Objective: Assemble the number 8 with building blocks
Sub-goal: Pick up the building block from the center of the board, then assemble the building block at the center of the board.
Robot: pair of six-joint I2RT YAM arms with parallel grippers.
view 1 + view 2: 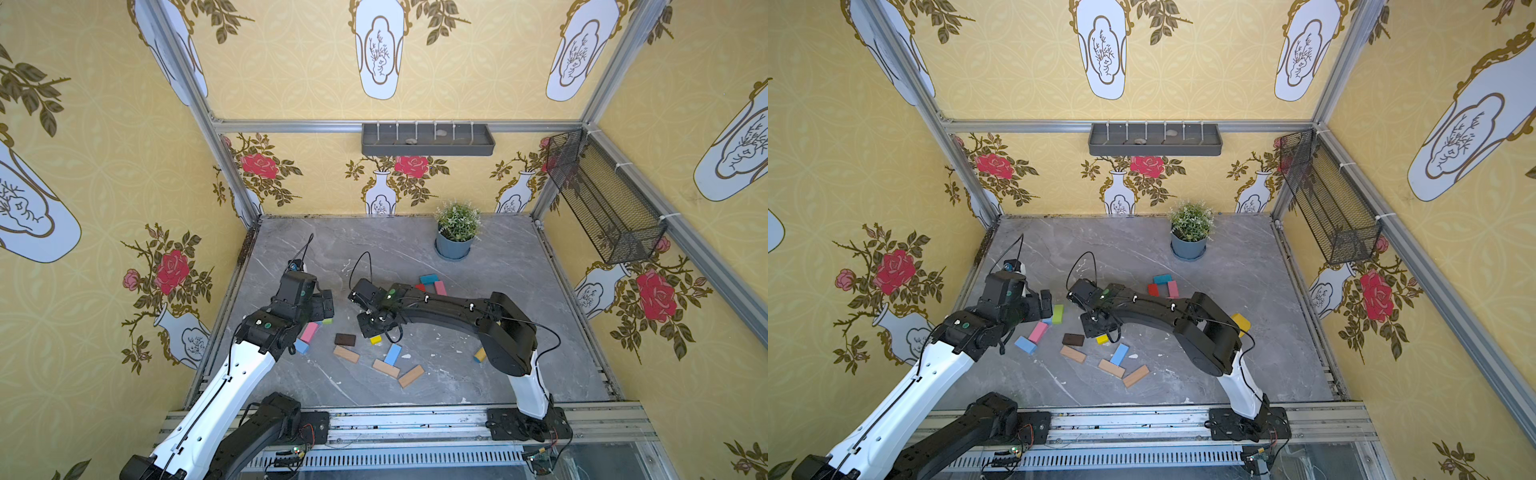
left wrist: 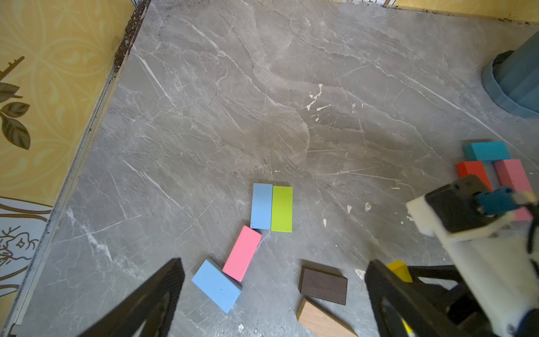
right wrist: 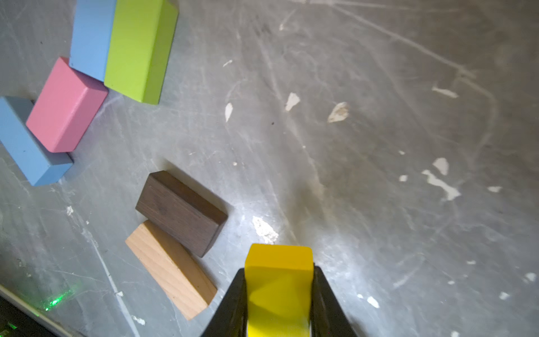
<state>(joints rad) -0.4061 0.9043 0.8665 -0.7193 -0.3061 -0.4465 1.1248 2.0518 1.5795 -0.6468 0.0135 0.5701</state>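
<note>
My right gripper is shut on a yellow building block, just above the tabletop; the same block shows under that wrist in both top views. A dark brown block lies against a tan one beside it. My left gripper is open and empty above a light blue block, a pink block and a blue-and-green pair. Farther right, teal, red and pink blocks touch as an arch. No number 8 is in view.
A light blue block and two tan blocks lie toward the front. A potted plant stands at the back. A yellow object is partly hidden behind the right arm. Walls close in the grey table.
</note>
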